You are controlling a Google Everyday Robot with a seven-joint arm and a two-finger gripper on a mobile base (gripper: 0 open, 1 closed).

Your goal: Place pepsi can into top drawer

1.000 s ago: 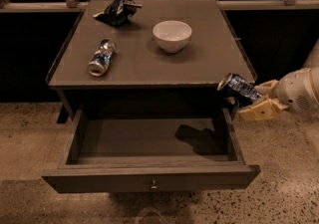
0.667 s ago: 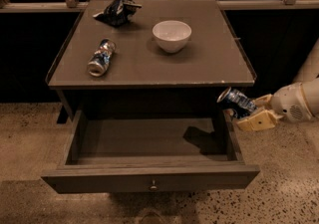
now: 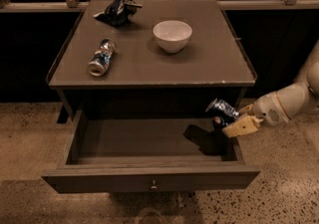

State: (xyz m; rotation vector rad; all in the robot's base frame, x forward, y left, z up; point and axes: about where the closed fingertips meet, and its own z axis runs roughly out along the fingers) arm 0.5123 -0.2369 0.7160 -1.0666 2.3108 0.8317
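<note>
While the pepsi can [image 3: 223, 110] is clasped by fingers of the gripper [image 3: 228, 121] over the 3 o'clock end of the top drawer [image 3: 149, 179], placement is underway; lowering, then release, judged needed.

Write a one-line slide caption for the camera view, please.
The tool holds the pepsi can over the right end of the open top drawer.

pepsi can [image 3: 223, 110]: tilted, gripped by tool [image 3: 227, 121] over right end | top drawer [image 3: 99, 180]: open
</note>
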